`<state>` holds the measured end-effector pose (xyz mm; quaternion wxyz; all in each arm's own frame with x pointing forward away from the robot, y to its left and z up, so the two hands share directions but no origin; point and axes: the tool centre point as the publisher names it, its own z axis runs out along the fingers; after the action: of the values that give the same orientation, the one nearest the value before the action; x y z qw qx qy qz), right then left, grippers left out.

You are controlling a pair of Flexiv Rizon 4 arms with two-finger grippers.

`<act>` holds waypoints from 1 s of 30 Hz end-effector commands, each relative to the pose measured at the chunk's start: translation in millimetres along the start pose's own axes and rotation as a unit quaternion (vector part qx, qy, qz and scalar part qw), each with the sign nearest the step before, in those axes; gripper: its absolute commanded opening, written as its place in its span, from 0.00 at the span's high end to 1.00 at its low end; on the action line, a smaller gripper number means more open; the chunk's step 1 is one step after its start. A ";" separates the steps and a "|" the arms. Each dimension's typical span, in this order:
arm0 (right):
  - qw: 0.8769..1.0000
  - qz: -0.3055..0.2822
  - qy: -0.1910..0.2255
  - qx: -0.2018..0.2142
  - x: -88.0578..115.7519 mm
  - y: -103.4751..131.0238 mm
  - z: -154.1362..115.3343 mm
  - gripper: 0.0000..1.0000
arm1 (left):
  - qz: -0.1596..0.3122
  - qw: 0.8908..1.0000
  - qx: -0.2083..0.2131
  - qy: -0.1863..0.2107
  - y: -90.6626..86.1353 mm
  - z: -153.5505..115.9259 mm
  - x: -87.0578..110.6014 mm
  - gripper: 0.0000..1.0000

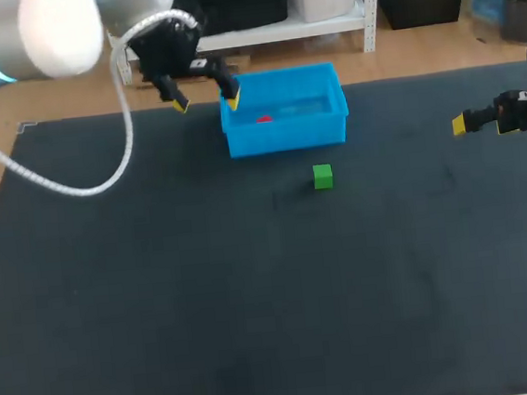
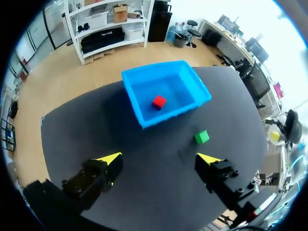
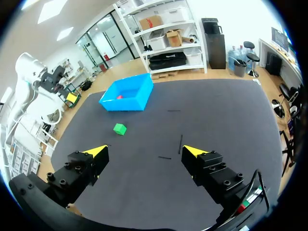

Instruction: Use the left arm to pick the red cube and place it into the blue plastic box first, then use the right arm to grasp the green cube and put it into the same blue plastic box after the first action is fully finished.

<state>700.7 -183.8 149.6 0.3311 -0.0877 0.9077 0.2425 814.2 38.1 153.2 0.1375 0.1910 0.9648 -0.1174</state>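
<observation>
The red cube (image 1: 263, 119) (image 2: 159, 102) (image 3: 119, 97) lies inside the blue plastic box (image 1: 286, 137) (image 2: 144, 120) (image 3: 126, 103) at the table's far middle. My left gripper (image 1: 205, 101) (image 2: 160, 157) hangs open and empty above the table just left of the box, the cube well ahead of its fingers. On the dark mat in front of the box sits the green cube (image 1: 323, 176) (image 2: 201, 137) (image 3: 120, 129). My right gripper (image 1: 462, 124) (image 3: 144, 151) stands open and empty at the right edge, far from the green cube.
A dark mat (image 1: 209, 305) covers the whole table. A white cable (image 1: 103, 180) loops down from my left arm over the mat's far left. A few short dark marks (image 3: 180, 143) lie on the mat near my right gripper.
</observation>
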 end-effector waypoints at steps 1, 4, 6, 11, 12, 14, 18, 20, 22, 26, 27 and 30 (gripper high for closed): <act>1.000 0.000 0.000 -0.001 0.1 -0.5 -0.3 0.00 | 0.002 0.977 0.006 -0.213 2.4 -7.7 88.1 0.00; 1.000 0.000 0.000 -0.001 0.1 -0.5 -0.3 0.00 | 0.008 0.975 0.009 -0.221 2.6 -8.7 98.6 0.00; 1.000 0.000 0.000 -0.001 0.1 -0.5 -0.3 0.00 | 0.008 0.974 0.009 -0.225 3.3 -8.9 103.1 0.00; 1.000 0.000 0.000 -0.001 0.1 -0.5 -0.3 0.00 | 0.009 0.973 0.008 -0.230 7.6 -11.2 114.2 0.00; 1.000 0.000 0.000 -0.001 0.1 -0.5 -0.3 0.00 | 0.011 0.973 0.011 -0.232 8.5 -12.2 115.8 0.00; 1.000 0.000 0.000 -0.001 0.1 -0.5 -0.3 0.00 | 0.013 0.971 0.024 -0.236 10.4 -15.3 118.4 0.00; 1.000 0.000 0.000 -0.001 0.1 -0.5 -0.3 0.00 | 0.016 0.972 0.044 -0.232 15.1 -19.4 121.2 0.00; 1.000 0.000 0.000 -0.001 0.1 -0.5 -0.3 0.00 | 0.015 0.974 0.047 -0.223 17.6 -20.7 121.4 0.00; 1.000 0.000 0.000 -0.001 0.1 -0.5 -0.3 0.00 | 0.024 0.974 0.053 -0.221 18.3 -21.9 121.1 0.00; 1.000 0.000 0.000 -0.001 0.1 -0.5 -0.3 0.00 | 0.034 0.973 0.056 -0.221 19.9 -24.2 121.9 0.00; 1.000 0.000 0.000 -0.001 0.1 -0.5 -0.3 0.00 | 0.038 0.973 0.062 -0.220 20.7 -24.1 121.9 0.00; 1.000 0.000 0.000 -0.001 0.1 -0.5 -0.3 0.00 | 0.044 0.973 0.071 -0.214 21.5 -24.9 122.8 0.00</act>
<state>700.7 -183.8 149.6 0.3311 -0.0877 0.9077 0.2425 711.6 99.8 136.2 0.2511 0.2251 0.9230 -0.1851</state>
